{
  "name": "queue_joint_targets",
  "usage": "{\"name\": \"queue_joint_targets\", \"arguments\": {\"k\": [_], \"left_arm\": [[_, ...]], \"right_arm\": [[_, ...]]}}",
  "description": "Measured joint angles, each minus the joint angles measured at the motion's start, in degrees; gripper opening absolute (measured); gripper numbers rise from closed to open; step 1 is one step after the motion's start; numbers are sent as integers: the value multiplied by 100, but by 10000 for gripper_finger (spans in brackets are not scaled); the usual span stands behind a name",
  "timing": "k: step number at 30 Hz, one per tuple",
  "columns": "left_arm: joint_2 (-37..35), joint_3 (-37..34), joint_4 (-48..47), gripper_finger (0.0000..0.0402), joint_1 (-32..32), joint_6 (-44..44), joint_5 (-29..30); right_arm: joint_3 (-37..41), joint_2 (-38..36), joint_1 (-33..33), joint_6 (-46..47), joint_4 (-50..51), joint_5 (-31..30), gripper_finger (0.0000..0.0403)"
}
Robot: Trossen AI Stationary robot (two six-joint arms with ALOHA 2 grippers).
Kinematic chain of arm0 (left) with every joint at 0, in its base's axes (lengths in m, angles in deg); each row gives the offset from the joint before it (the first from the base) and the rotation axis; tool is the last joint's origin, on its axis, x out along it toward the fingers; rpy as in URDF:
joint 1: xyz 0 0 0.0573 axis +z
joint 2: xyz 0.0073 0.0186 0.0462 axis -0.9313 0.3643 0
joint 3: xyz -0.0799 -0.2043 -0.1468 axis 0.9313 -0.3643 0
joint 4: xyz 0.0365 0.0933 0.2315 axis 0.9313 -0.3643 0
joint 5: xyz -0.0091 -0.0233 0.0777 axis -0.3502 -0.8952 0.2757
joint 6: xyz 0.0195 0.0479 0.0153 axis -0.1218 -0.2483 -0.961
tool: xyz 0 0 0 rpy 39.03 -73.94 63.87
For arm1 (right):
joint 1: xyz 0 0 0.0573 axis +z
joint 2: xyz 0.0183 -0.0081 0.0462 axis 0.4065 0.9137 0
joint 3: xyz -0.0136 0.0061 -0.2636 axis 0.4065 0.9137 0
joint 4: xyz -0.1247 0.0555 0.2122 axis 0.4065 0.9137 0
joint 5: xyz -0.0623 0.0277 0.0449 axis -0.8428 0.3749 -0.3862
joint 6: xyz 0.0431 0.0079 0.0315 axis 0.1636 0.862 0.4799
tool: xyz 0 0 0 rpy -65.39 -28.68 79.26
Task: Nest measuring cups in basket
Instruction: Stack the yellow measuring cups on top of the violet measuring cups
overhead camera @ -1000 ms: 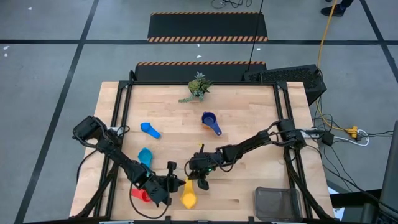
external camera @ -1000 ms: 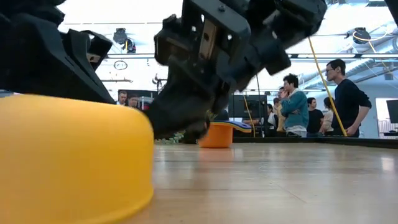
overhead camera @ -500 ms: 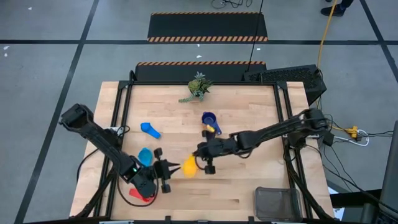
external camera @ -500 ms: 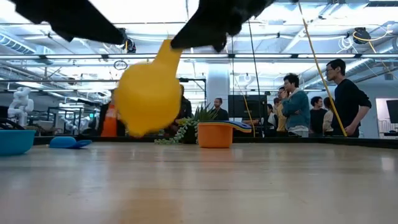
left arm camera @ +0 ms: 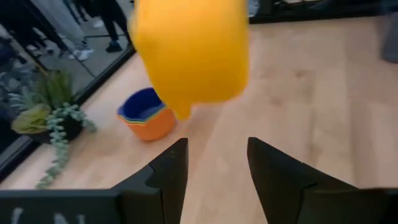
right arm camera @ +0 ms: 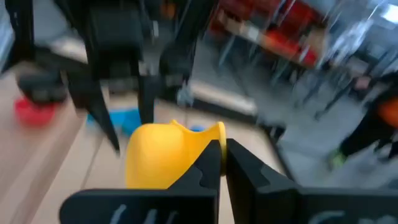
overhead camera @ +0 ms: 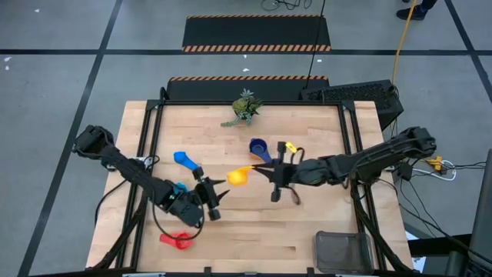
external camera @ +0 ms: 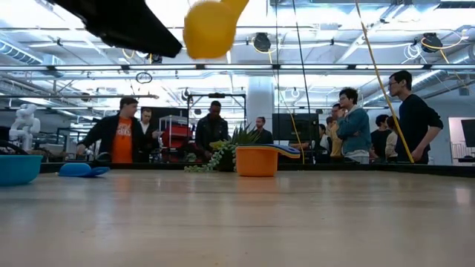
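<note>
A yellow measuring cup (overhead camera: 238, 176) hangs above the table's middle, with my right gripper (overhead camera: 255, 172) shut on it; the low view shows it high up (external camera: 210, 27). My left gripper (overhead camera: 218, 192) stands open just near-left of the cup, its fingers (left arm camera: 168, 177) below it and apart from it. An orange cup with blue ones nested inside (left arm camera: 147, 116) stands on the table beyond (overhead camera: 259, 148). Light blue cups (overhead camera: 184, 160) and a red cup (overhead camera: 175, 240) lie at the left. The basket (overhead camera: 344, 250) rests at the near right corner. My right gripper pinches the yellow cup's flat handle (right arm camera: 210, 134) between its two fingers, coming about level from the table's right. The bowl (right arm camera: 158, 163) sticks out past the fingertips toward the left arm. The cup is lifted clear of the table.
A small green plant (overhead camera: 244, 108) stands at the far edge. A second light blue cup (overhead camera: 178, 188) is partly hidden by the left arm. Bare wood lies between the cups and the basket. People stand in the room beyond the table (external camera: 349, 122).
My right gripper has risen and drawn back toward the far right, rolling its wrist, and has carried the yellow cup up off the near table. My left gripper, shut at the cup before, has opened and let go, rising and moving toward the far edge.
</note>
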Motion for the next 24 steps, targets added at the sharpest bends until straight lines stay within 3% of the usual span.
{"name": "queue_joint_targets", "arguments": {"k": [9, 24], "left_arm": [[1, -2, 773, 184, 554, -988, -73], [-73, -2, 2700, 184, 1205, -3130, -570]], "right_arm": [[1522, -754, 7, -869, -2337, 25, 0], [1731, -1568, 60, -1912, -2688, 984, 0]]}}
